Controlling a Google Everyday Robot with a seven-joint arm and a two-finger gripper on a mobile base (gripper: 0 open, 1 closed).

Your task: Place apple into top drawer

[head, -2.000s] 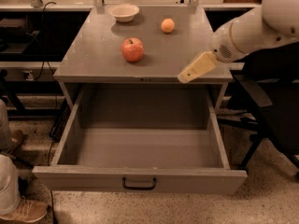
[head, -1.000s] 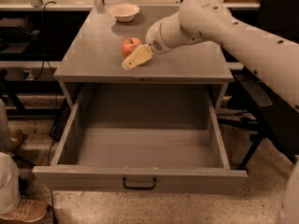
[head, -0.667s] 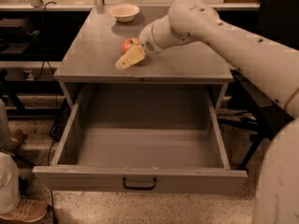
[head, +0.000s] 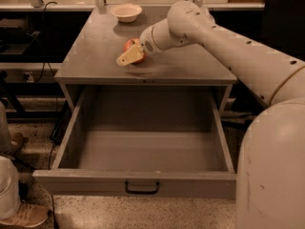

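The red apple (head: 130, 44) sits on the grey cabinet top (head: 90, 56), left of centre. My gripper (head: 130, 56) is right at the apple, its pale tip covering the apple's front lower side. The arm (head: 224, 37) reaches in from the right across the top. The top drawer (head: 147, 144) below is pulled wide open, with a plain grey inside that holds nothing. Its black handle (head: 142, 189) sits in the middle of the front panel.
A pale bowl (head: 126, 12) stands at the back of the cabinet top. The small orange fruit is hidden behind my arm. A person's leg and shoe (head: 21, 213) are at the bottom left, close to the drawer's front corner. Dark shelving stands at the left.
My gripper has swung from the cabinet's right front edge leftward to the apple and stayed against it. The apple and the drawer have not visibly moved.
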